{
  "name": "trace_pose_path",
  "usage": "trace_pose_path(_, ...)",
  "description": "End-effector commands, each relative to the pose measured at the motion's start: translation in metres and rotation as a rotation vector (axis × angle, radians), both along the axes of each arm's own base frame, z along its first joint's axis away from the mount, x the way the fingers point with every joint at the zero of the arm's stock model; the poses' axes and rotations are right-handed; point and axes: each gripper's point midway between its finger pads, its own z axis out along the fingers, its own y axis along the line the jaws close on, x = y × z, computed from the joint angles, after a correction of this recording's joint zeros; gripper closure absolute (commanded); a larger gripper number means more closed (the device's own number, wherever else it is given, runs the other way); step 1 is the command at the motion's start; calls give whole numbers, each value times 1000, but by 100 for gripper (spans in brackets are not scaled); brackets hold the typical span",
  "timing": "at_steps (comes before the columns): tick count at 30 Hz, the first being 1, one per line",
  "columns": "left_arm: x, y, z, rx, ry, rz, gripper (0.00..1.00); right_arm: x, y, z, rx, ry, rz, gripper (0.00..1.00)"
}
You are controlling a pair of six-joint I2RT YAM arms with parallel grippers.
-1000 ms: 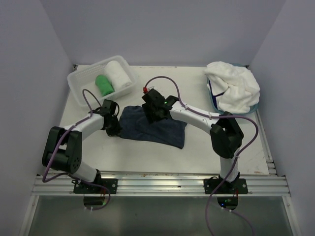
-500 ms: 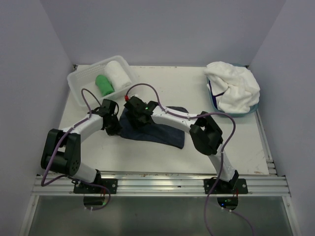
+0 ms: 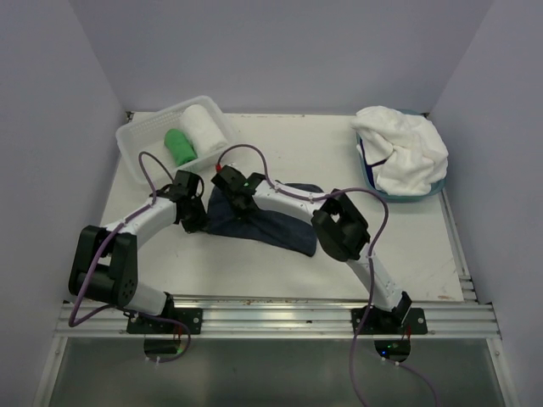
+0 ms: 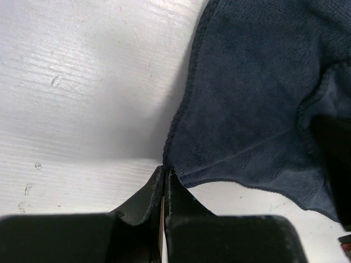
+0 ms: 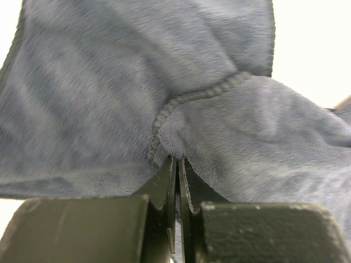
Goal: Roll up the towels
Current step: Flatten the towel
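So the big change: a second ago the right hand (image 3: 239, 208) is spread wide over the far edge of the navy towel (image 3: 276, 227), farther from the basket (image 3: 136, 157). Now it's swung toward the basket side and its fingers are pressed together on a bunched bit of hem, which the wrist view shows puckering right at the tips (image 5: 176, 160). The towel has shifted a little too, with its far edge pulled in under that hand.

The left hand (image 3: 193, 220) hasn't budged. It's clamped shut at the towel's front left corner, and it looks like it's pinching that corner (image 4: 165, 170), though I can't actually see cloth between the fingers from that angle.

The towel lies flat-ish on the bench (image 3: 339, 144), just in front of the basket. The basket already holds a green roll (image 3: 180, 146) and a white roll (image 3: 206, 127).

My read is that both hands now have one end of the towel, so the roll can start from the basket side. More white towels (image 3: 407, 153) wait well across from the basket.
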Motion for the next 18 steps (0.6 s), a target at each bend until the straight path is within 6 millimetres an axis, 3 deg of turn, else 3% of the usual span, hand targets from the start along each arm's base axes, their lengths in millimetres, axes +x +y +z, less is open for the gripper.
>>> trace_pose_path(1, 16, 0, 17, -4, -73, -12, 100, 21, -10, 30, 19, -72, -56, 100)
trace_pose_path(4, 18, 4, 18, 21, -78, -6, 100, 27, -21, 52, 51, -99, -74, 100)
trace_pose_path(7, 21, 5, 18, 25, -81, -7, 100, 28, -30, 67, 80, -108, -71, 93)
trace_pose_path(12, 22, 3, 16, 19, -75, -10, 100, 23, -30, 55, 81, -67, -59, 87)
trace_pose_path(13, 22, 3, 16, 18, -76, -9, 100, 20, -28, 50, 87, -47, -56, 88)
trace_pose_path(14, 22, 3, 17, 18, -78, -9, 100, 18, -28, 47, 89, -38, -55, 100)
trace_pose_path(18, 22, 4, 18, 23, -80, -9, 100, 19, -25, 48, 128, -21, -62, 100)
